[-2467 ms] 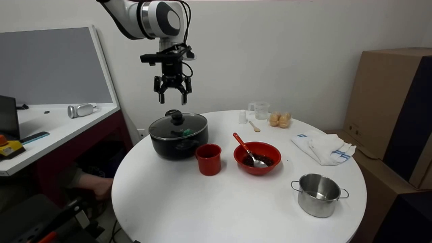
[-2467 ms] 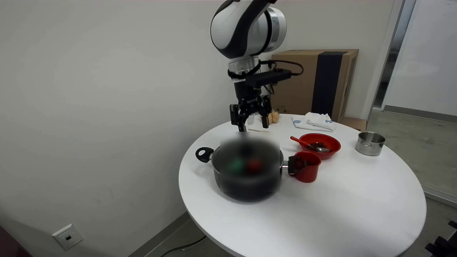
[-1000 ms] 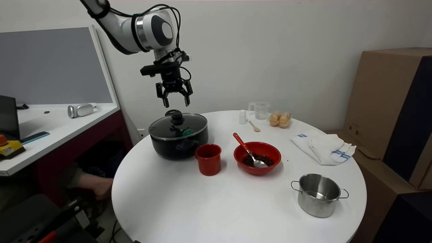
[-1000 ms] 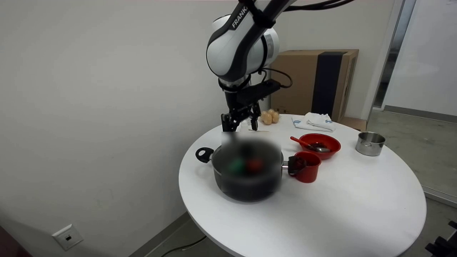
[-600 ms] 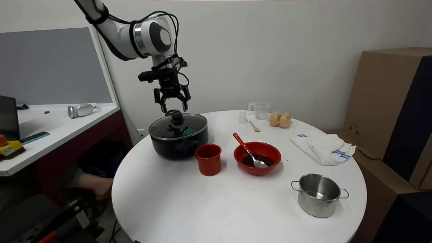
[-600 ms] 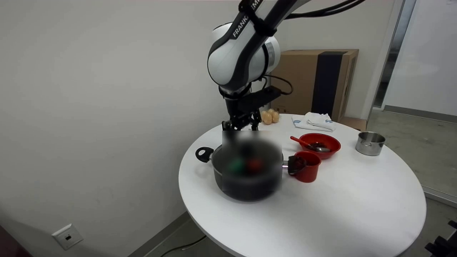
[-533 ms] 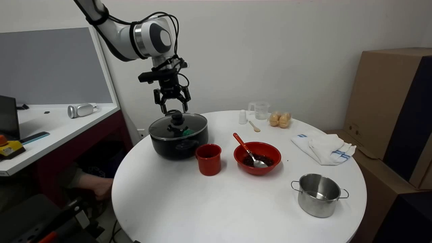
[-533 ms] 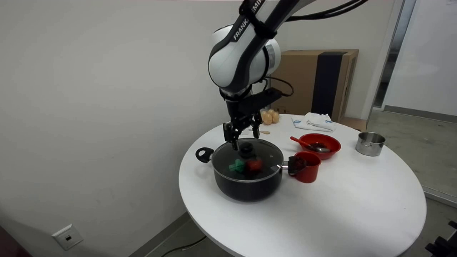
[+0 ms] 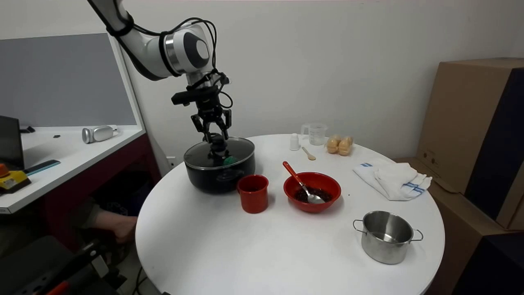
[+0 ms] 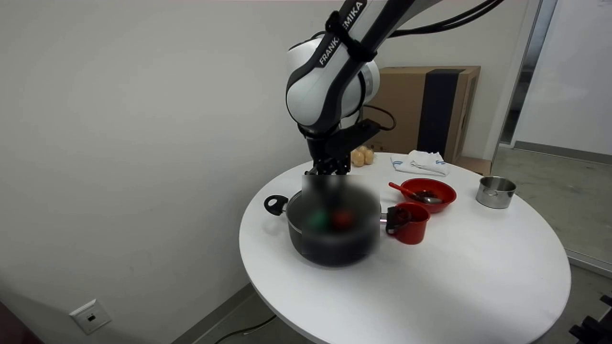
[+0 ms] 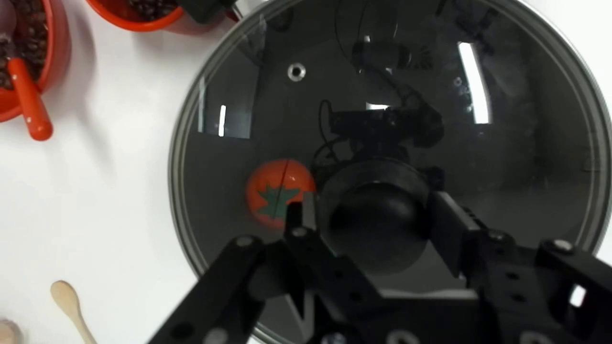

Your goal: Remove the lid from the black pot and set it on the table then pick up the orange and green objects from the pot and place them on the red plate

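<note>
So the end effector [image 11: 374,210] was positioned right over the middle of the black pot [image 9: 211,181], and the black knob [image 11: 377,234] of the lid [image 11: 363,86] was about to be pinched there, with a finger [image 11: 310,210] set on each side. The lid itself was seated on the pot, directly under the end effector. Inside the pot, the orange piece [image 11: 263,186] could be seen through the lid, kinda half covered by a finger in the wrist view. A green piece [image 9: 230,160] could be made out in the pot too, though both pieces were badly blurred in an exterior view. The red mug [image 9: 254,198] was set just beside the pot on the counter [image 9: 254,254], and the red plate [image 9: 308,208] was placed near the pot too, past that mug, with a spoon [image 9: 315,199] and some dark beans [image 11: 34,40] held in it.
</note>
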`<state>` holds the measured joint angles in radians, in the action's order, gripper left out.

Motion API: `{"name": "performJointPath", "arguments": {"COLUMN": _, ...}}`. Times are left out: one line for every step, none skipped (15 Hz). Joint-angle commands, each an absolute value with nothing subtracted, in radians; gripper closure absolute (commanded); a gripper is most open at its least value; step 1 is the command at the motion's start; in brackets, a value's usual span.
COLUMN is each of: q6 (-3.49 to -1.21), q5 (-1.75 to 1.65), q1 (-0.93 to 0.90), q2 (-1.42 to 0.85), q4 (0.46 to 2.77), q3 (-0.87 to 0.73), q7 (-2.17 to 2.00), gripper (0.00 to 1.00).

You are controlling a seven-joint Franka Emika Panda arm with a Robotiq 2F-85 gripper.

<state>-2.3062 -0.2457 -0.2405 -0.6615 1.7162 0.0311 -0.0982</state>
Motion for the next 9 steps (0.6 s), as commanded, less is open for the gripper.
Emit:
{"name": "performJointPath", "arguments": {"q6": -2.349, "q5": -0.292, "q1": -0.268, "q2": -0.667, "q4": 1.727, "q3": 0.007, "q7": -0.128, "gripper": 0.72}}
{"name": "performJointPath", "arguments": {"q6": -2.351, "q5": -0.299, "q1": -0.270, "q2": -0.666, "q4": 1.729, "q3": 0.007, "q7": -0.128, "gripper": 0.76}}
{"name": "performJointPath", "arguments": {"q6": -2.352, "q5": -0.304, "q1": -0.272, "q2": -0.666, "q4": 1.730, "q3": 0.006, "q7": -0.128, "gripper": 0.76}}
{"name": "performJointPath", "arguments": {"q6": -2.353, "q5": -0.307, "q1": -0.273, "q2": -0.665, "q4": 1.731, "q3": 0.006, "q7": -0.127, "gripper": 0.76}}
{"name": "performJointPath", "arguments": {"q6": -2.352, "q5": -0.304, "q1": -0.271, "q2": -0.657, "q4": 1.736, "q3": 0.010, "q7": -0.124, "gripper": 0.76}}
{"name": "performJointPath", "arguments": {"q6": -2.345, "q5": -0.296, "q1": -0.268, "q2": -0.642, "q4": 1.743, "q3": 0.014, "q7": -0.124, "gripper": 0.76}}
{"name": "performJointPath", "arguments": {"q6": -2.337, "q5": -0.287, "q1": -0.262, "q2": -0.628, "q4": 1.749, "q3": 0.019, "q7": -0.118, "gripper": 0.76}}
{"name": "performJointPath", "arguments": {"q6": -2.320, "q5": -0.280, "q1": -0.258, "q2": -0.612, "q4": 1.754, "q3": 0.022, "q7": -0.114, "gripper": 0.76}}
{"name": "performJointPath", "arguments": {"q6": -2.306, "q5": -0.272, "q1": -0.252, "q2": -0.595, "q4": 1.759, "q3": 0.024, "q7": -0.108, "gripper": 0.76}}
